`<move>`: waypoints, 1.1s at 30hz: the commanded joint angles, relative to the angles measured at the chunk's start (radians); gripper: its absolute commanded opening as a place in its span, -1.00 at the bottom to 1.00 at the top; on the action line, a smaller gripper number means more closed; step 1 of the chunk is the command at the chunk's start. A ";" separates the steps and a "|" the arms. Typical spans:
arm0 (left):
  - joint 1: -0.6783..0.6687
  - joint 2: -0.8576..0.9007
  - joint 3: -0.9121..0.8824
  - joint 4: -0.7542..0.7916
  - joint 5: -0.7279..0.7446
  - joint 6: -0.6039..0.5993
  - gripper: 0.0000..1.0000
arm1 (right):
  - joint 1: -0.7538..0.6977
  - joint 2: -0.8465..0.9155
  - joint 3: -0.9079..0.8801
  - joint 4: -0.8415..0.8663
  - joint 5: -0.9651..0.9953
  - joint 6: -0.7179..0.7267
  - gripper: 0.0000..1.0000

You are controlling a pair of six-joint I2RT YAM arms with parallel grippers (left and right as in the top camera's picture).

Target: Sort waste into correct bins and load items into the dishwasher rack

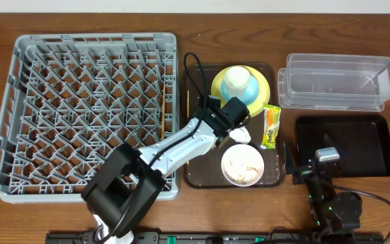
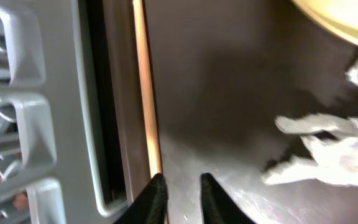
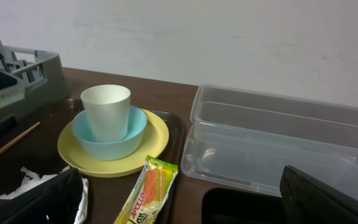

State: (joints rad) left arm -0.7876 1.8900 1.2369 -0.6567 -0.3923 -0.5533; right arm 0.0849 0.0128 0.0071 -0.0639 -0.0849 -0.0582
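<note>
On the brown tray (image 1: pixel 276 177) a white cup (image 1: pixel 237 80) stands in a light blue dish (image 1: pixel 253 93) on a yellow plate (image 1: pixel 264 87). A snack wrapper (image 1: pixel 271 127), a crumpled tissue (image 2: pixel 340 155) and a white bowl (image 1: pixel 225 163) holding rice scraps lie nearby. One chopstick (image 2: pixel 145 93) lies along the tray's left edge. My left gripper (image 2: pixel 179 183) is low over it, jaws narrowly apart, the left fingertip above it. Another chopstick (image 1: pixel 162 105) rests on the grey rack (image 1: pixel 9 115). My right gripper (image 3: pixel 191 205) stands wide open, holding nothing, between tray and bins.
A clear plastic tub (image 1: pixel 337 81) stands at the back right, with a shallow black tray (image 1: pixel 347 146) in front of it. My left arm (image 1: pixel 175 146) crosses the rack's right front corner and the brown tray's left side.
</note>
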 commanded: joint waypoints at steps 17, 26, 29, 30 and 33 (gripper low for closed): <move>0.018 0.164 -0.005 0.069 -0.228 -0.015 -0.88 | -0.012 -0.002 -0.002 -0.004 0.006 0.012 0.98; 0.025 0.169 -0.004 0.076 -0.248 -0.028 -0.88 | -0.012 -0.002 -0.002 -0.004 0.006 0.012 0.98; 0.025 0.165 0.000 0.075 -0.249 -0.024 -0.88 | -0.012 -0.002 -0.002 -0.004 0.006 0.012 0.98; 0.025 0.163 0.000 0.075 -0.248 -0.024 -0.88 | -0.012 -0.002 -0.002 -0.004 0.006 0.012 0.98; 0.024 0.158 0.000 0.074 -0.239 -0.024 -0.88 | -0.012 -0.002 -0.002 -0.004 0.006 0.012 0.99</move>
State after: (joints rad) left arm -0.7666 2.0480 1.2366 -0.5789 -0.6098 -0.5659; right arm 0.0849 0.0128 0.0071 -0.0639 -0.0849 -0.0582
